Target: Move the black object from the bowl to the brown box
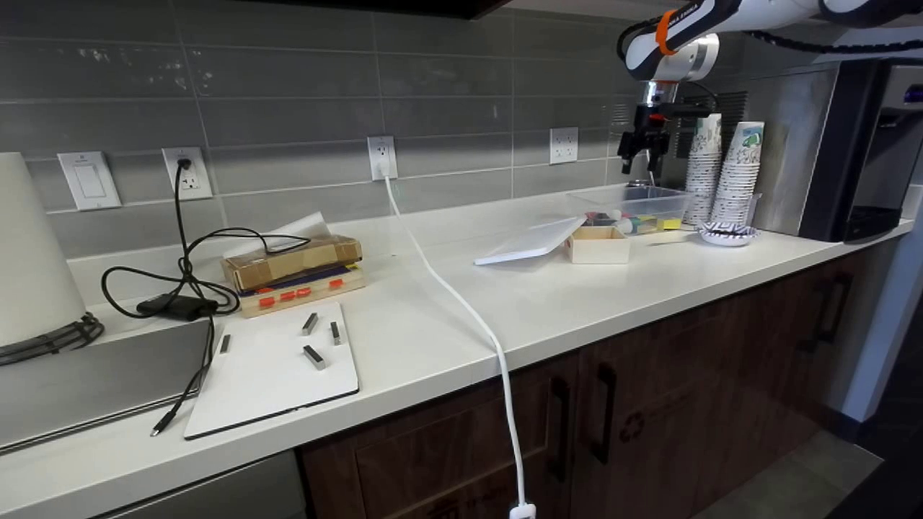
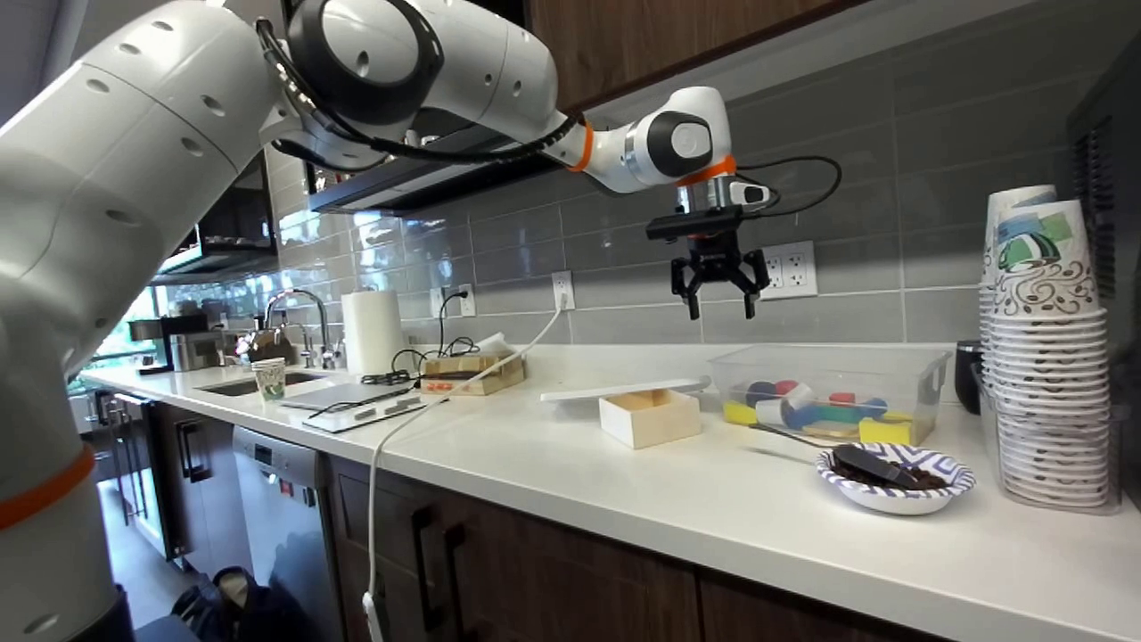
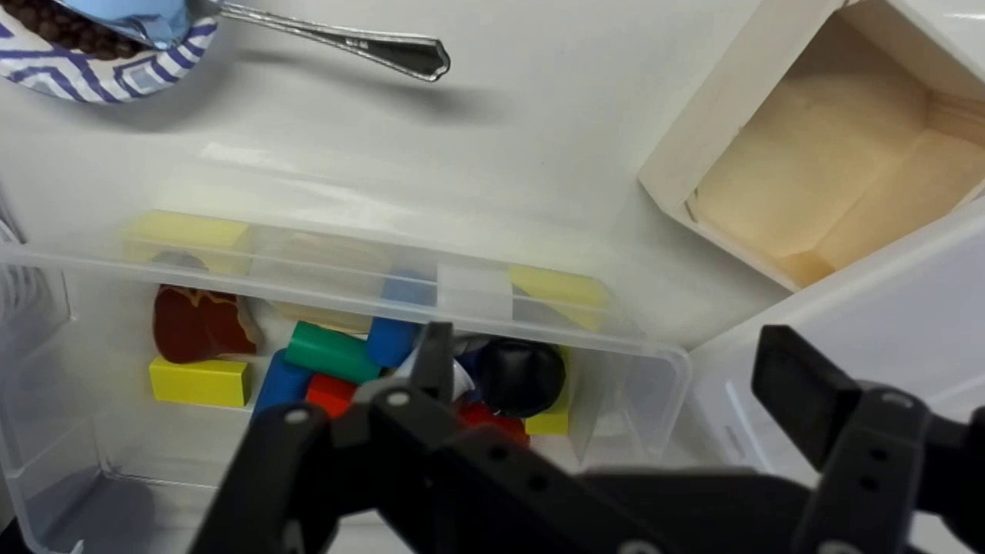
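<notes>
The black object (image 3: 522,377) is a round, shiny black lump in the wrist view. It lies among coloured blocks in a clear plastic bin (image 3: 369,306), the pale translucent container here; the bin also shows in both exterior views (image 1: 634,194) (image 2: 829,357). I cannot surely pick the lump out in the exterior views. The brown box (image 3: 731,96) is low, light tan and open-topped; its visible inside is empty. It stands beside the bin in both exterior views (image 1: 600,251) (image 2: 649,426). My gripper (image 3: 616,369) is open and empty, above the bin in both exterior views (image 1: 639,166) (image 2: 721,310).
A white lid (image 2: 624,389) leans by the box. A patterned paper bowl (image 2: 891,501) holds dark beans and a metal spoon (image 3: 346,42) whose handle sticks out over the counter. Tall stacked cups (image 2: 1050,401) stand beyond the bowl. A white cable (image 1: 461,303) crosses the counter.
</notes>
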You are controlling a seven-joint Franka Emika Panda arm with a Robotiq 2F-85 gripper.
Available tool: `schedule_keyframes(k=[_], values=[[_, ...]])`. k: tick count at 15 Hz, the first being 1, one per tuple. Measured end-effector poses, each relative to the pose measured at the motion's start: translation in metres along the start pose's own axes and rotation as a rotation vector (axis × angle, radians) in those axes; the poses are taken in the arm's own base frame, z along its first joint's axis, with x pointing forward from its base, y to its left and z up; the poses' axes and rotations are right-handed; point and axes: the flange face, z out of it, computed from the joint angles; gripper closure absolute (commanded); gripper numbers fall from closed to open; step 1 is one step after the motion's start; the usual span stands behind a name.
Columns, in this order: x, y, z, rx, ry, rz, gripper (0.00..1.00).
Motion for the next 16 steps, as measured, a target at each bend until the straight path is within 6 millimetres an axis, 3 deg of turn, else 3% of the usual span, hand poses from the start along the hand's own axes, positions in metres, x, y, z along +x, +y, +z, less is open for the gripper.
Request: schedule_keyframes(k=[7,16], values=[[0.029,-0.001,0.028,0.003,-0.017,0.024,0.0],[0.042,0.005,0.054,0.003,-0.026,0.088,0.0]])
